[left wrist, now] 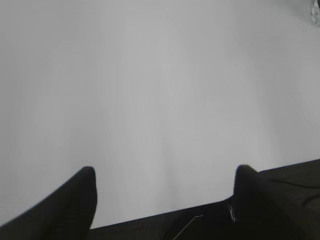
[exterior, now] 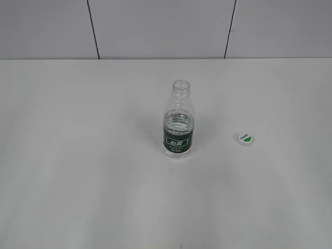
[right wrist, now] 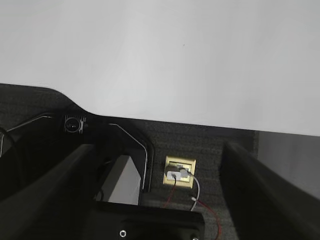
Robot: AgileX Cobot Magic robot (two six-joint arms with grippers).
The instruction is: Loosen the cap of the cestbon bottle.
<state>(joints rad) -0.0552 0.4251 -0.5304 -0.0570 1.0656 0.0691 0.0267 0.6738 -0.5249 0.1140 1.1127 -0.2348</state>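
The cestbon bottle (exterior: 178, 127) stands mid-table (exterior: 78, 181), the cap (exterior: 245, 138) lying apart to its right.

The lettering on the cap (exterior: 246, 138) is showing too small to read, and the white print on the cestbon bottle (exterior: 178, 122) label is blurring into smudges. In the left wrist view only a sliver of something clear (perhaps the bottle, impossible to confirm) is peeking in at the top right corner (left wrist: 315, 12), cut by the edge. Both grippers' fingers (left wrist: 75, 200) (right wrist: 260, 185) are running off the lower edges.
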